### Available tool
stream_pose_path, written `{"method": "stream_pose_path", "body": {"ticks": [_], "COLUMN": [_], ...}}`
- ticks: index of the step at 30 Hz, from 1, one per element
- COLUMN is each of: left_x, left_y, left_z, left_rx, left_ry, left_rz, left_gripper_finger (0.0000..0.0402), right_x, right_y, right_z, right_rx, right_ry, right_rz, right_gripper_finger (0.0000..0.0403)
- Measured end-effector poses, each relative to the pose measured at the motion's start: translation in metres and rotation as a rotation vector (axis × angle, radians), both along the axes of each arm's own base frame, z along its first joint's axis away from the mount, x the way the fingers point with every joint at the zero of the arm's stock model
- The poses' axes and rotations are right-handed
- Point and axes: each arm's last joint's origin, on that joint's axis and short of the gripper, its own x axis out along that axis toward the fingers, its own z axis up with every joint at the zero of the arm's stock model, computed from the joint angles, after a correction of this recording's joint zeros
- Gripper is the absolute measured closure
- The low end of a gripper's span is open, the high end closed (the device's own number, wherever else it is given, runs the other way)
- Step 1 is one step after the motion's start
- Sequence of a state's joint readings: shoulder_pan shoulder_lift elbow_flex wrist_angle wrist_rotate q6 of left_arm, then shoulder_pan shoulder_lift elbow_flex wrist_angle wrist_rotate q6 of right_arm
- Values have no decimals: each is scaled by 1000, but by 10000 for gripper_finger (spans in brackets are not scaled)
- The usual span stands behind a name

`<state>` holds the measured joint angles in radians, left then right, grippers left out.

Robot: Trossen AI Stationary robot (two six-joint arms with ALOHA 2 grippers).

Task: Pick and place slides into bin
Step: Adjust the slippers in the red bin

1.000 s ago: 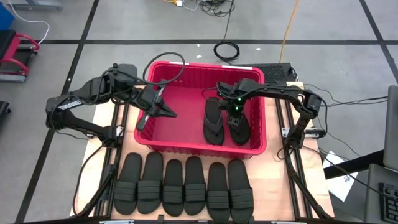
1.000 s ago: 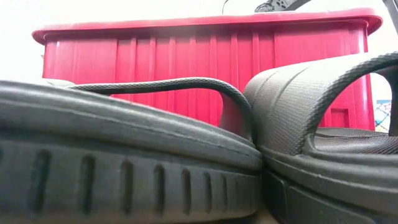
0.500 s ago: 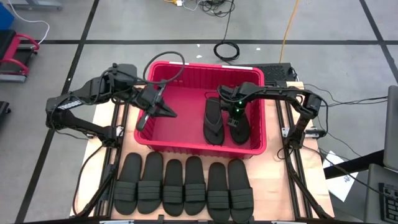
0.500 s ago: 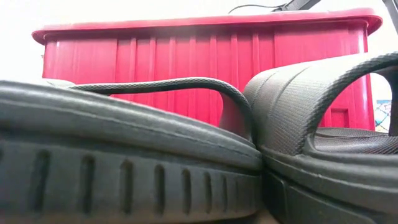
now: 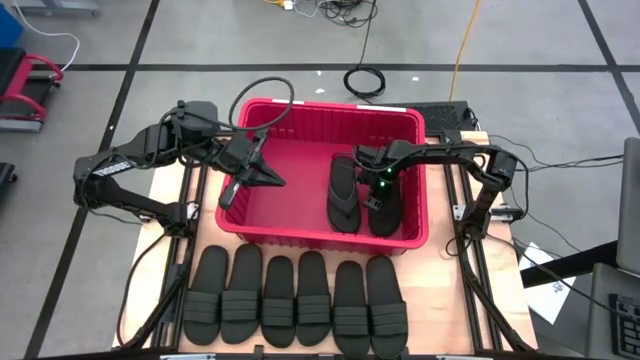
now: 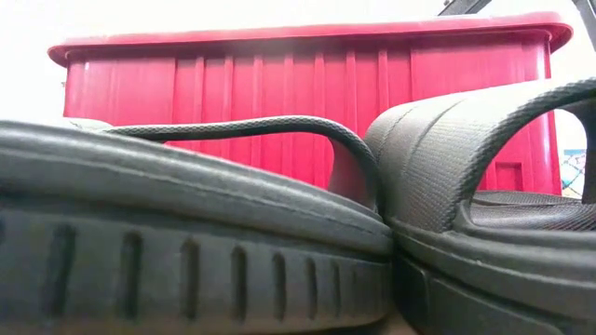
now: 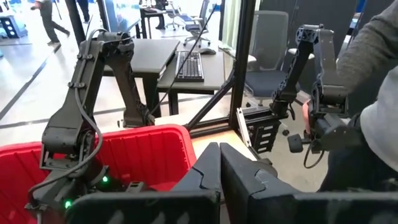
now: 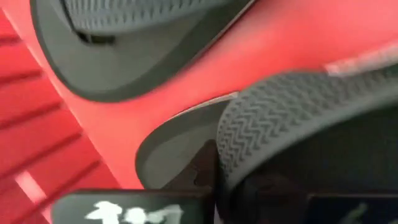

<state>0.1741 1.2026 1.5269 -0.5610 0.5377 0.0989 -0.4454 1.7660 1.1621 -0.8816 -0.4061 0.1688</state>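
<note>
The red bin (image 5: 320, 106) stands at the table's far middle. Two black thong slides lie on its floor at the right: the left one (image 5: 343, 200) and the right one (image 5: 390, 215). My right gripper (image 5: 380, 188) reaches down onto the right one. My left gripper (image 5: 272, 182) hovers shut over the bin's left half and holds nothing. Several wide-strap slides (image 5: 297, 300) lie side by side, soles down, along the near edge. They fill the low view (image 6: 186, 233) in front of the bin's wall (image 6: 279, 93). My right gripper comes at the right thong slide from above, slanting down. One finger (image 8: 205, 168) lies against the edge of a chevron-ribbed part (image 8: 267, 124); strap or sole, I cannot tell. That part hides the other finger. The slide lies on the bin's floor.
The bin's left half (image 5: 290, 205) has bare floor. A black cable loop (image 5: 262, 98) hangs over the bin's far left corner. A person's grey sleeve (image 7: 373, 93) shows beyond the table in the left wrist view. Bare wood (image 5: 440, 290) lies to the right of the row of slides.
My right gripper has sunk into the bin toward the right thong slide, shifting slightly toward the near edge and rolling at the wrist. The left thong slide has stayed where it was; the right one has shifted slightly toward the near edge.
</note>
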Motion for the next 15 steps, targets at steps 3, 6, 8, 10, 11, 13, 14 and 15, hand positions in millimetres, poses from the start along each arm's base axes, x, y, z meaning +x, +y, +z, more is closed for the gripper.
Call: {"method": "stream_pose_path", "body": {"ticks": [3, 6, 8, 10, 11, 13, 14, 15], "left_x": [0, 0, 0, -1, -1, -1, -1, -1], "left_y": [0, 0, 0, -1, -1, -1, -1, -1], "left_z": [0, 0, -1, -2, -2, -2, -2, -2], "left_rx": [0, -1, -5, -8, -9, -10, -10, -9], "left_ry": [0, 4, 11, 20, 21, 25, 26, 25], "left_rz": [0, 0, -12, -17, -19, -19, -19, -19], "left_gripper_finger": [390, 396, 400, 398, 396, 390, 387, 385], "right_x": [1, 1, 1, 1, 1, 1, 1, 1], "right_y": [-1, -1, -1, -1, -1, -1, -1, -1], "right_z": [0, 0, 0, 0, 0, 0, 0, 0], "right_rx": [18, 25, 25, 26, 26, 26, 27, 26], "right_ry": [4, 16, 14, 17, 18, 19, 21, 21], "right_rz": [-67, -106, -98, -89, -89, -92, -95, -95], "right_gripper_finger": [395, 399, 399, 400, 400, 400, 400, 400]}}
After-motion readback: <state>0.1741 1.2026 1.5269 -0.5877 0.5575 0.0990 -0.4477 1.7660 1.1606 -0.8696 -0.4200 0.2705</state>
